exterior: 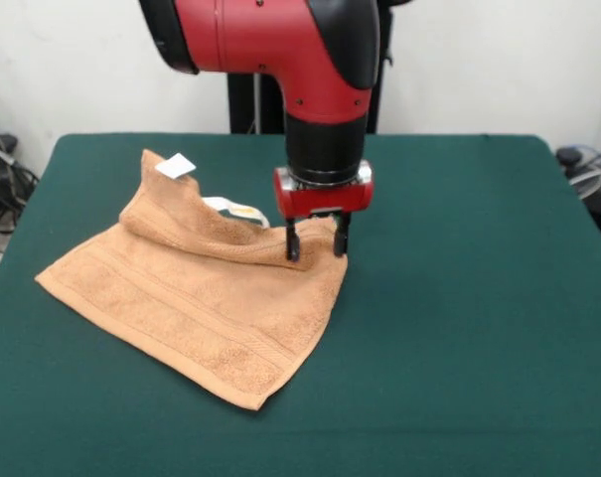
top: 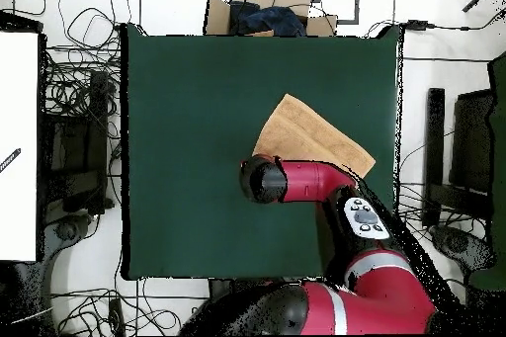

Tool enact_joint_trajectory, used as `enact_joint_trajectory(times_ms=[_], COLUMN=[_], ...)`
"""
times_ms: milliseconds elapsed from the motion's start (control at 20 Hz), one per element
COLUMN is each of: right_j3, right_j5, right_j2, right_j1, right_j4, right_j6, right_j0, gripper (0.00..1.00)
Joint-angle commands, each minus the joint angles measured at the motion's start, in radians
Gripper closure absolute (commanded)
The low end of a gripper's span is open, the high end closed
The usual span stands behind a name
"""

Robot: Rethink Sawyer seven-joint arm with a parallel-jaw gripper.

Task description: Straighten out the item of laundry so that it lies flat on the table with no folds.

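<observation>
Orange-tan towel (exterior: 196,298): soft terry cloth, nubby and matt, with flatter woven border bands running across it. A small white tag (exterior: 175,166) sits at its raised corner, smooth-looking. The surface (exterior: 459,298) wears dark green cloth, matt and even. The arm (exterior: 310,60) above shows glossy red shells with black sections; the hand (exterior: 317,243) has dark, dull fingers (exterior: 293,243).

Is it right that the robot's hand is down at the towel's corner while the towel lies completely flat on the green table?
Not quite. The hand is down at the towel's corner, but the towel is not flat: in the front view its far edge is bunched up in raised folds, with the white tag standing at a lifted corner. Only its near part lies flat on the green table.
</observation>
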Motion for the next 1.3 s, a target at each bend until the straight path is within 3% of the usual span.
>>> enact_joint_trajectory(times_ms=[50,550,600,1300], right_j3=[0.002,0.086,0.086,0.094], right_j5=[-0.058,-0.098,-0.096,-0.086], right_j2=[-0.062,-0.133,-0.135,-0.154], right_j1=[-0.005,-0.050,-0.050,-0.066], right_j4=[0.014,0.042,0.044,0.044], right_j6=[0.209,0.252,0.238,0.224], right_j0=[0.051,0.104,0.106,0.129], gripper=[0.00,0.00,1.00,1.00])
